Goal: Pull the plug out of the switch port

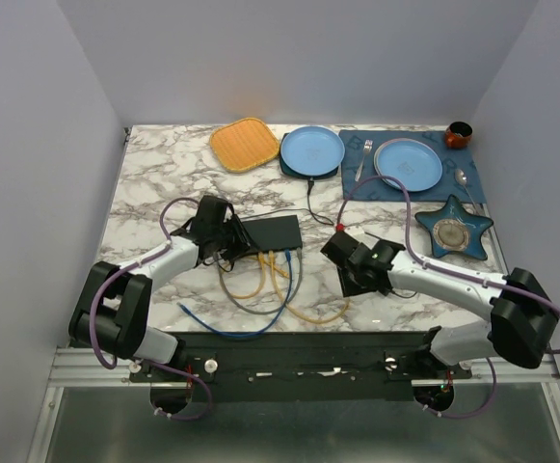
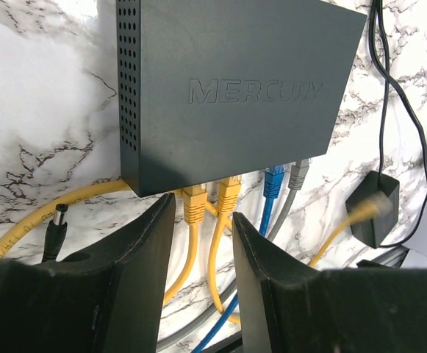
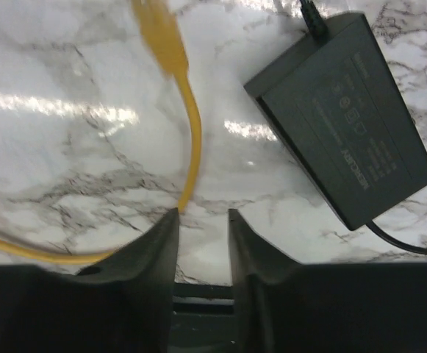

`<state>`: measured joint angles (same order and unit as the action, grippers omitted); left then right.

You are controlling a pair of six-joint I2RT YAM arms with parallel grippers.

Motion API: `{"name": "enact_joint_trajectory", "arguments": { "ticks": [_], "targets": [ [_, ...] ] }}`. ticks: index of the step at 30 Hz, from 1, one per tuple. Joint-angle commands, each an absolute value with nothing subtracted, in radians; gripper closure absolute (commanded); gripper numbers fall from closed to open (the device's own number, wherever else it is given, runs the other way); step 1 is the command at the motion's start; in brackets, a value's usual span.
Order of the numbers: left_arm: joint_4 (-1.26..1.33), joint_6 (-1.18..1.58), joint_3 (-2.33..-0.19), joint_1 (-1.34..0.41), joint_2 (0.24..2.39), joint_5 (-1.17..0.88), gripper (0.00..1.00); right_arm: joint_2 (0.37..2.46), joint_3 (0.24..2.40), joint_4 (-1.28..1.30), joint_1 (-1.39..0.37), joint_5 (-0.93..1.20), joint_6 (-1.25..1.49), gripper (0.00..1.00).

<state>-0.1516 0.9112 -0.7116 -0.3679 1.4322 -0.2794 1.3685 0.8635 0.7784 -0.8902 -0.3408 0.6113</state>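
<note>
Overhead, the switch point(image 1: 272, 231) sits mid-counter point(image 1: 164, 183), a touch left of centre, with cables spilling from its lower edge toward the bottom of the frame. The left claw point(image 2: 198, 224) is right up at that edge. In the left wrist view its fingers are spread, and the first yellow plug point(image 2: 195, 204) is seated in its port just above the gap, its cable dropping down between the two fingers. Neither finger clearly presses on it. Moving right along the same edge there's a second yellow plug point(image 2: 229, 193), a blue plug point(image 2: 273, 180) and a grey plug point(image 2: 298, 173), all plugged in. A loose barrel connector point(image 2: 56, 224) lies on the marble at lower left, just beside the finger on that side. Over at the right claw point(image 3: 201, 217), the fingers are slightly parted with nothing between them. A yellow cable point(image 3: 191, 125) curves down to the left-of-frame fingertip, and the power brick point(image 3: 345, 118) lies at upper right.
</note>
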Motion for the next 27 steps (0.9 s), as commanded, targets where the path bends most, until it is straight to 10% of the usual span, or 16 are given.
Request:
{"name": "enact_joint_trajectory", "arguments": {
  "ticks": [1, 8, 10, 11, 15, 17, 21, 27],
  "targets": [
    [-0.209, 0.881, -0.762, -0.371, 1.405, -0.241, 0.54, 1.278, 0.856, 0.853, -0.913, -0.333, 0.657, 0.45],
    [-0.245, 0.864, -0.816, -0.373, 1.382, -0.147, 0.39, 1.18, 0.894, 0.603, -0.913, -0.328, 0.606, 0.24],
    [-0.299, 0.836, -0.848, -0.374, 1.381, -0.074, 0.25, 1.204, 0.876, 0.47, -0.913, -0.327, 0.598, 0.0],
    [-0.314, 0.838, -0.85, -0.374, 1.378, -0.048, 0.05, 1.221, 0.879, 0.433, -0.913, -0.324, 0.589, 0.0],
    [-0.272, 0.83, -0.821, -0.374, 1.338, 0.015, 0.01, 1.34, 0.92, 0.284, -0.907, -0.34, 0.575, 0.0],
    [-0.275, 0.818, -0.825, -0.374, 1.344, 0.026, 0.01, 1.39, 0.92, 0.23, -0.891, -0.345, 0.597, 0.08],
    [-0.238, 0.796, -0.821, -0.37, 1.39, -0.036, 0.08, 1.479, 0.959, 0.182, -0.806, -0.253, 0.623, 0.58],
    [-0.249, 0.799, -0.789, -0.368, 1.436, -0.107, 0.25, 1.571, 1.008, 0.216, -0.782, -0.202, 0.575, 0.6]
  ]
}}
